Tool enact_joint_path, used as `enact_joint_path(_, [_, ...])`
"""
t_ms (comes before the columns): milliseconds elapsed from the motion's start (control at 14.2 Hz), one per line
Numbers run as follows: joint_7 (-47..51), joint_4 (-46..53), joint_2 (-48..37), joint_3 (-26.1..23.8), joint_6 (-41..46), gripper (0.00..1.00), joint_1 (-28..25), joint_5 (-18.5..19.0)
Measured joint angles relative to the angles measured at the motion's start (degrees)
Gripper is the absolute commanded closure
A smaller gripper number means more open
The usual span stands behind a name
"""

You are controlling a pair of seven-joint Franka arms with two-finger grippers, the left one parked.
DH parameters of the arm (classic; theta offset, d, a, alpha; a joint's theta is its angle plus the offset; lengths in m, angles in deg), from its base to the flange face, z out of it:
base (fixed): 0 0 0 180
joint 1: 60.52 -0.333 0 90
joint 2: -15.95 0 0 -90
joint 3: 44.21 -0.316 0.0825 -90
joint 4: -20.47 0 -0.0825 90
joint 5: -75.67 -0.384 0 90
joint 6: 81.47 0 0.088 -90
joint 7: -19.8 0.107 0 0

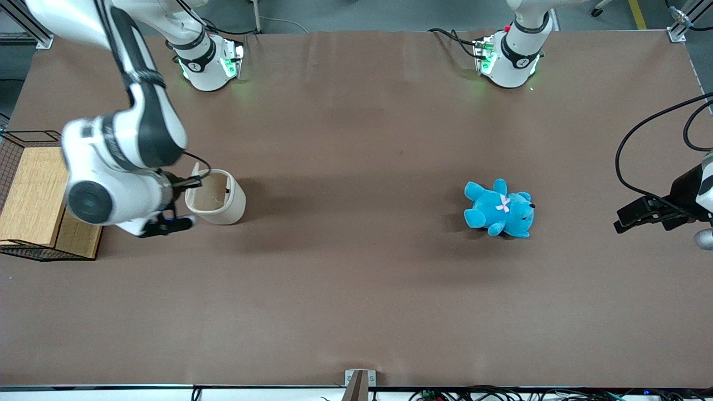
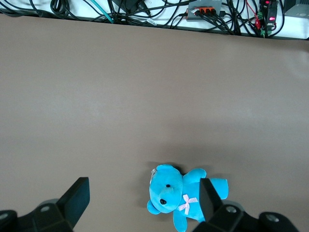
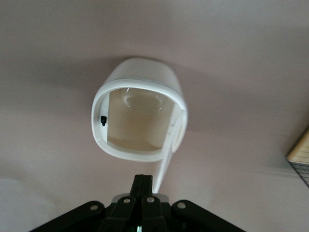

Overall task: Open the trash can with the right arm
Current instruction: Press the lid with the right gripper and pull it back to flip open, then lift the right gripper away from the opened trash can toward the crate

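The cream-white trash can (image 1: 221, 201) stands on the brown table toward the working arm's end. Its flip lid (image 1: 195, 168) stands raised on the rim, and the beige inside shows. In the right wrist view the trash can (image 3: 140, 82) gapes toward the camera, with the lid (image 3: 166, 162) seen edge-on. The right arm's gripper (image 1: 196, 180) is beside the can at rim height, fingertips at the raised lid. In the right wrist view the gripper (image 3: 143, 180) is shut, its black fingers pressed together with nothing between them, next to the lid's edge.
A black wire basket with wooden boards (image 1: 30, 195) stands at the working arm's table end, close to the arm; its corner shows in the right wrist view (image 3: 301, 157). A blue teddy (image 1: 499, 209) lies toward the parked arm's end and shows in the left wrist view (image 2: 181, 195).
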Motion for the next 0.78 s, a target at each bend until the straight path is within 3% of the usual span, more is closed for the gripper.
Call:
enact_joint_path(71, [-0.3,1.2,-1.7,0.0,0.4,0.69,0.9,0.0])
enact_joint_path(141, [-0.8,2.2,-3.2,0.0,0.5,0.31,1.9,0.0])
enact_joint_path(212, [-1.3,3.1,-4.2,0.1,0.6,0.00,2.9,0.0])
enact_joint_path(776, [-2.3,9.4,-8.4,0.2,-4.5,0.00,6.7,0.0])
